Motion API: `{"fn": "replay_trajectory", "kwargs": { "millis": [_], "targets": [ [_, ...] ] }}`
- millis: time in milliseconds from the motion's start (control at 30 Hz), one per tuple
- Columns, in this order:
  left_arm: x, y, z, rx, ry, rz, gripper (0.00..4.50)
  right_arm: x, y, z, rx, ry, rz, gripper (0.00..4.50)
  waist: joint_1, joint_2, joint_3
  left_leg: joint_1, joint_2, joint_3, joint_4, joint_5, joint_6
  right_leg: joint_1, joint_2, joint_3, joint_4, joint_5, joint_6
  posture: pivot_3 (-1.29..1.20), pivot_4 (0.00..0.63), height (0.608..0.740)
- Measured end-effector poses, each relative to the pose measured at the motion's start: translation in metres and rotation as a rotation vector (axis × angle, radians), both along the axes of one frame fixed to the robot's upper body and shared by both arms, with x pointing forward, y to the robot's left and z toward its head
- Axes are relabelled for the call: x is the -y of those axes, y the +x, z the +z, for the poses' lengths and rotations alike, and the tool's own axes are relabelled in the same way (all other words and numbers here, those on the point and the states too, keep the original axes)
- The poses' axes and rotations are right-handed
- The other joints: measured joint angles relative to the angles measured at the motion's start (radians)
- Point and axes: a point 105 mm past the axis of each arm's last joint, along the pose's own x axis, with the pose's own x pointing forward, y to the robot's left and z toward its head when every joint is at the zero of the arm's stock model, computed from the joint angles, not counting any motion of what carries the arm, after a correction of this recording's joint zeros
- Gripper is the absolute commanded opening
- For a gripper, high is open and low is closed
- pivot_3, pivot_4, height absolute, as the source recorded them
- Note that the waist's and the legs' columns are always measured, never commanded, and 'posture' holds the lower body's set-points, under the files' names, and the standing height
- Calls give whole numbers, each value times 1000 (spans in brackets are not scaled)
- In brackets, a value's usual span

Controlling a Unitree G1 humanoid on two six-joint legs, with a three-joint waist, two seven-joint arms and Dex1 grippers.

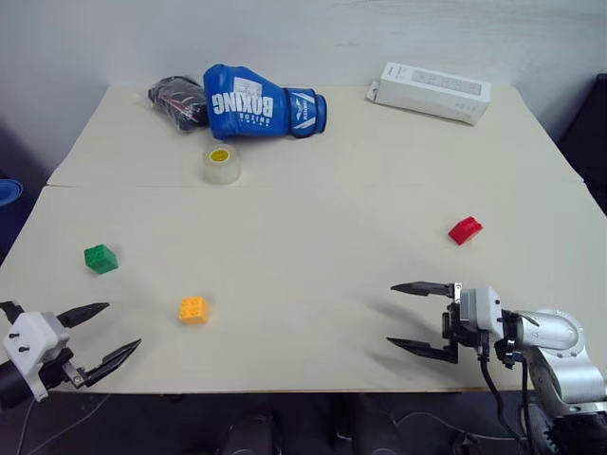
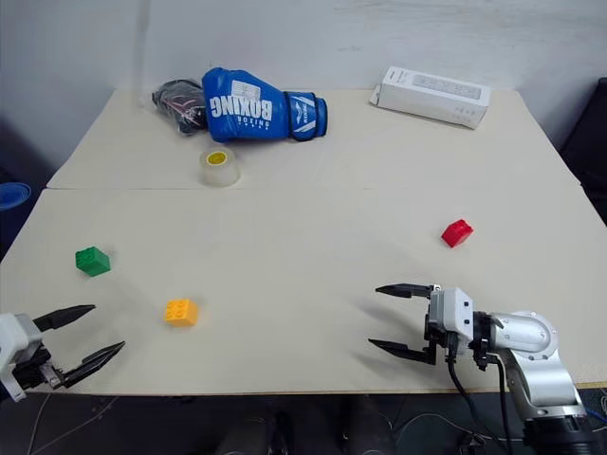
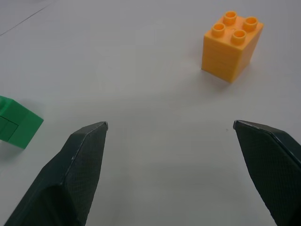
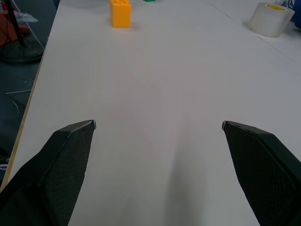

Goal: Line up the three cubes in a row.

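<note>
Three cubes sit scattered on the tabletop [image 1: 303, 218]: green cube [image 1: 101, 258] far left, orange cube [image 1: 193, 310] near the front just right of it, red cube [image 1: 465, 229] well apart on the right. Both the left gripper [image 1: 102, 333] and right gripper [image 1: 408, 315] hover with fingers spread wide, grasping nothing. They look light, rigid and smooth-sided, so I'd pinch each across two flat opposite walls, below the studs, as a loose grip may let it slip
</note>
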Motion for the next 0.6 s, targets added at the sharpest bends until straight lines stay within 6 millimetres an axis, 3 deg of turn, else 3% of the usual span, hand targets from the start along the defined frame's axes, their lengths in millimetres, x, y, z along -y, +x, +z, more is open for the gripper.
{"fn": "replay_trajectory", "kwargs": {
  "millis": [133,267,333,433,600],
  "targets": [
    [8,1,7,-3,-83,-21,4500,-2,1,-1,-12,24,-12,4427,0,0,0,0,0,0,0,0,0,0,0,0,0,0,0,0,150,740],
    [28,2,26,-105,-259,-121,4500,10,-5,6,-95,133,-100,4427,10,0,0,0,0,-2,0,0,0,1,0,0,0,0,0,0,150,740],
    [37,10,36,-80,-260,-162,4500,23,-2,14,-57,174,-195,4427,12,0,0,0,-1,-1,0,0,0,1,0,0,0,0,0,0,150,740],
    [60,26,47,-29,-260,-256,4500,57,-7,17,16,178,-401,4427,23,0,0,0,-1,-1,0,0,0,1,0,0,0,0,0,0,150,740],
    [98,41,46,-4,-270,-372,4500,113,-23,3,55,181,-736,4427,23,0,-1,1,-1,2,0,0,-1,1,2,2,1,0,0,0,150,740]
  ]
}}
